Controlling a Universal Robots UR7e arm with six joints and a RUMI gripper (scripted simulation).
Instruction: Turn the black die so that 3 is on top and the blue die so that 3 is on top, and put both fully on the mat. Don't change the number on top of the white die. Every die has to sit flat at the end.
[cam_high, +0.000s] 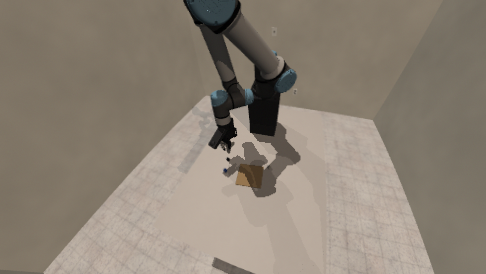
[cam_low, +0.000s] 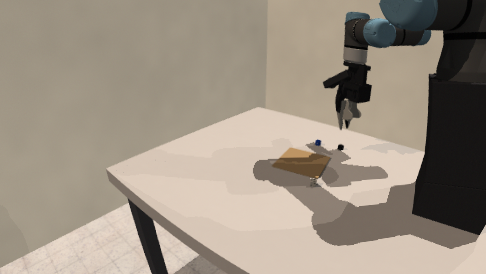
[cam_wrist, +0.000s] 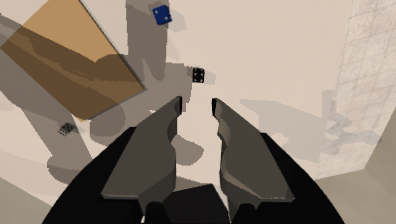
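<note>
3 dice, 1 mat, 1 gripper.
Gripper (cam_wrist: 196, 105) hangs narrowed and empty above the black die (cam_wrist: 198, 75); blue die (cam_wrist: 162, 14) and white die (cam_wrist: 65, 129) flank the mat (cam_wrist: 70, 60), mid-table.

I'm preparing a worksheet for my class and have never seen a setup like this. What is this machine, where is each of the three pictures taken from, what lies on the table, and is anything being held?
The machine is a single jointed robot arm ending in a two-fingered gripper. One picture looks down from high above, one looks from the side across the table, and one comes from a camera on the arm's wrist, looking down past its own two fingers.

On the table lies a flat brown mat. Around it, not on it, sit three small dice: a blue die, a black die and a white die resting in shadow by the mat's corner.

The gripper hangs in the air above the table, its fingers drawn nearly together with nothing between them, so nothing is held.
</note>
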